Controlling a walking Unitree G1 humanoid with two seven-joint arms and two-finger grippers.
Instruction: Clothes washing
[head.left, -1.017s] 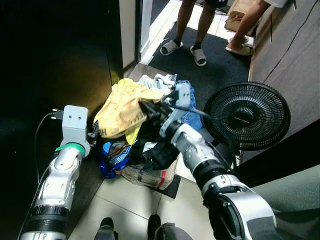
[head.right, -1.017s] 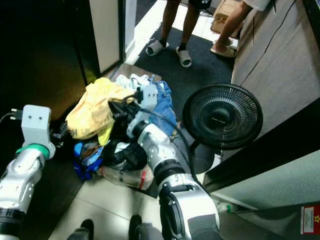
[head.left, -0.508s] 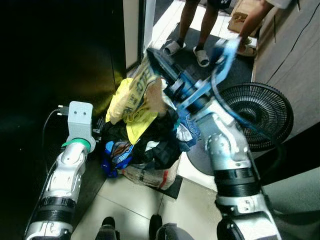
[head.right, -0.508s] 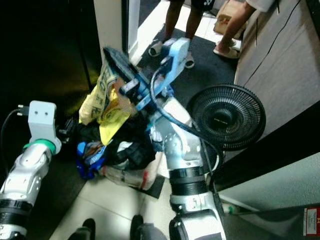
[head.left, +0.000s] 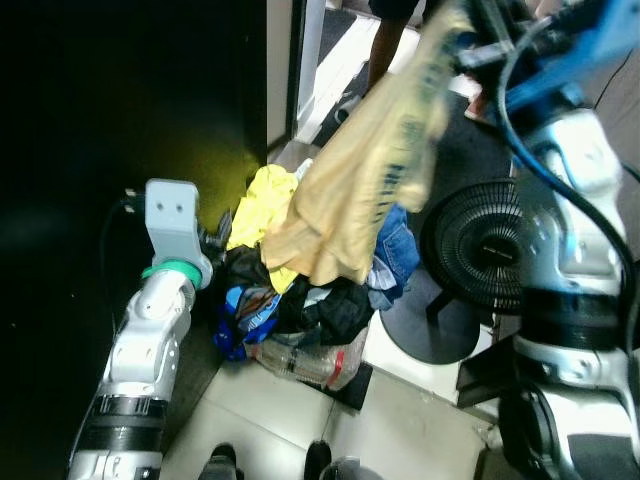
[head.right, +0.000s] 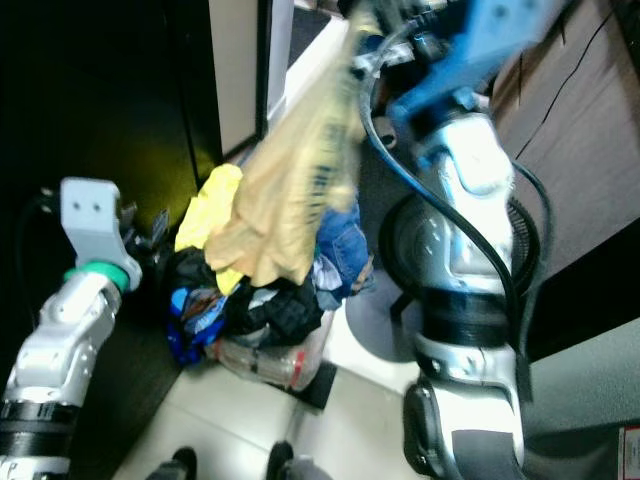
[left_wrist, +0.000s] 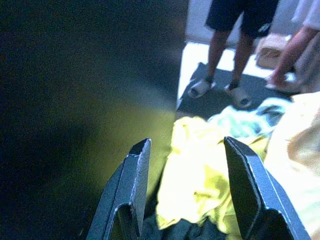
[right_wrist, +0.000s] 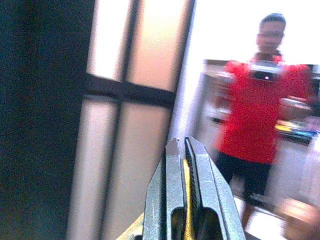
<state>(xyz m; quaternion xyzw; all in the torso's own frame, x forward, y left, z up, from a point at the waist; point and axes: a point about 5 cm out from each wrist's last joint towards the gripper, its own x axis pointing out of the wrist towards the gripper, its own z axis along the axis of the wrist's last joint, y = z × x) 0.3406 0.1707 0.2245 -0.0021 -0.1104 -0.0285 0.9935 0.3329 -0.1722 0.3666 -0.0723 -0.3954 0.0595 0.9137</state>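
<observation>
A pale yellow garment with dark lettering (head.left: 375, 170) hangs in the air above a heap of clothes (head.left: 310, 290) on the floor. My right gripper (head.left: 470, 45) holds it high, shut on its top edge; in the right wrist view the fingers (right_wrist: 185, 195) pinch a strip of yellow cloth. A brighter yellow garment (head.left: 262, 205) lies on the heap's left side, with blue denim (head.left: 395, 240) on the right. My left gripper (left_wrist: 187, 150) is open, low beside the heap and pointing at the bright yellow cloth (left_wrist: 200, 170).
A black floor fan (head.left: 475, 245) stands right of the heap. A dark cabinet wall (head.left: 120, 90) rises on the left. A person's legs in sandals (left_wrist: 220, 85) stand on the dark mat beyond the heap; the person wears a red top (right_wrist: 260, 100).
My right arm has lifted the pale yellow garment from the heap up to about waist height, and it now hangs free. The left arm has stayed beside the heap.
</observation>
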